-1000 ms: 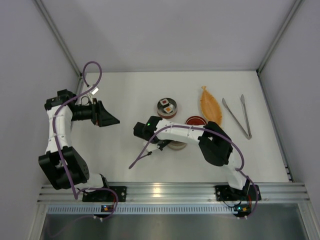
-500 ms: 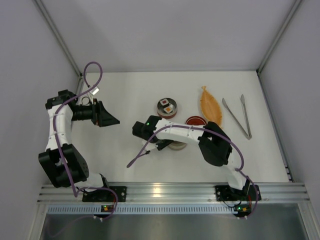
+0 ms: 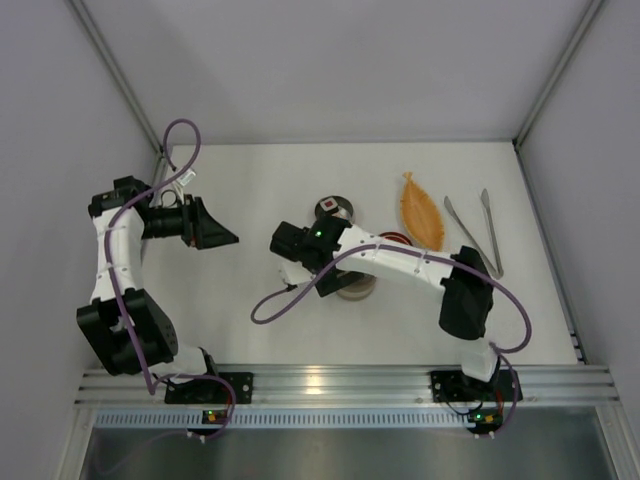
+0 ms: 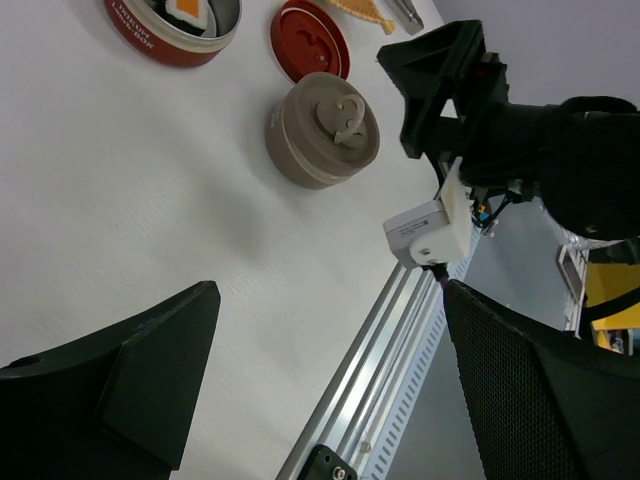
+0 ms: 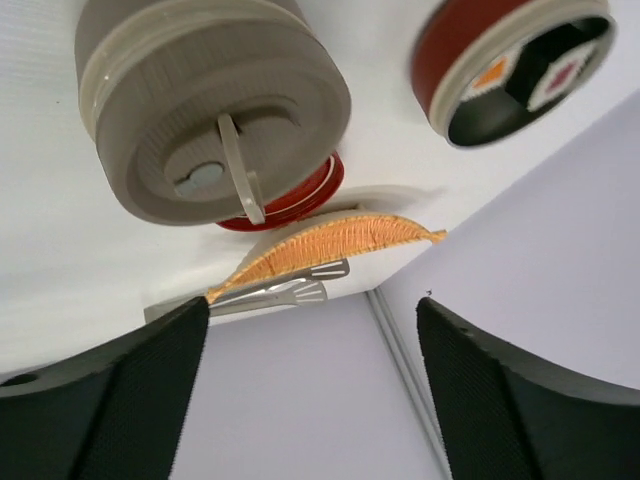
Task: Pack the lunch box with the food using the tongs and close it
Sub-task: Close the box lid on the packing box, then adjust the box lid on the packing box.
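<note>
Here, left pincer (image 4: 330,290) and right pincer (image 5: 312,305) gape empty; lettering on the red tin (image 4: 150,38) is illegible.

Left arm folded at the left, left gripper (image 3: 214,226) gaping wide; right arm stretched leftward across the middle, right gripper (image 3: 288,252) parted, empty.

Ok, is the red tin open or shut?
Open: food shows inside the red tin, and a red lid lies on the table beside it.

- Top view: right arm (image 3: 400,262) covers most of beige pot (image 3: 358,291).
- Left wrist view: red tin (image 4: 160,50) cut off by top edge.
- Right wrist view: tongs (image 5: 285,294) partly behind orange tray (image 5: 330,240).
</note>
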You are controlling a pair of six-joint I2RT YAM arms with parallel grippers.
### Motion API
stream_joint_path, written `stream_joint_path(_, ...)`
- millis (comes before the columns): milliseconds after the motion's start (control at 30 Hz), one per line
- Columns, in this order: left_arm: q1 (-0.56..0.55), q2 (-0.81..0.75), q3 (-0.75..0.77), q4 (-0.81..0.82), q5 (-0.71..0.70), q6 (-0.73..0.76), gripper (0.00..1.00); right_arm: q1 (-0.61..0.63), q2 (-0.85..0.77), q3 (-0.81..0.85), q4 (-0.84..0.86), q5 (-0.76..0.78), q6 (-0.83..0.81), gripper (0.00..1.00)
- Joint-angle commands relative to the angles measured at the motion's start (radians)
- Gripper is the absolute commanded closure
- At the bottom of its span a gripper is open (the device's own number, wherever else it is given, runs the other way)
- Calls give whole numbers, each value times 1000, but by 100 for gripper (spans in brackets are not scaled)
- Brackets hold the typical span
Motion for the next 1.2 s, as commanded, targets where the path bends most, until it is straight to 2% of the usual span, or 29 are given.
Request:
stream_joint_path(0, 16, -9, 37, -59, 70, -73, 2, 19, -139, 46, -147, 0, 25, 13)
stream_joint_path(67, 28, -27, 31, 43, 64, -171, 2, 13, -200, 38, -127, -6, 30, 8)
stream_joint_path(100, 31, -38, 27, 91, 52, -265, 2, 7, -220, 31, -106, -15, 35, 7)
stream_joint_path(167, 31, -84, 5, 191, -6, -358, 2, -22, -275, 23, -84, -38, 47, 7)
stream_joint_path(200, 31, -99, -3, 275, -34, -426, 2, -59, -299, 14, -69, -85, 51, 7)
stream_joint_path(267, 31, -138, -12, 332, -77, -461, 2, -111, -358, 11, -35, -167, 64, 7)
stream_joint_path(367, 31, -159, -6, 359, -139, -459, 2, -286, -458, -5, 16, -459, 35, 11)
stream_joint_path(400, 28, -162, -6, 362, -148, -452, 2, -401, -490, -41, 34, -656, 13, 12)
stream_joint_path(500, 30, -165, -1, 345, -127, -385, 2, -546, -590, -135, 100, -942, -108, 12)
stream_joint_path(533, 30, -158, 5, 287, -105, -340, 2, -589, -607, -155, 109, -977, -163, 12)
stream_joint_path(600, 28, -143, 16, 239, -71, -262, 2, -596, -599, -190, 100, -1009, -212, 13)
stream_joint_path(767, 28, -95, 14, 195, -36, -257, 2, -596, -463, -164, 28, -1093, -326, 16)
stream_joint_path(967, 30, -95, -1, 201, -25, -263, 1, -596, -391, -161, 92, -1146, -367, 18)
stream_joint_path(1167, 28, -89, -6, 222, -40, -277, 2, -561, -291, -120, 56, -1146, -418, 24)
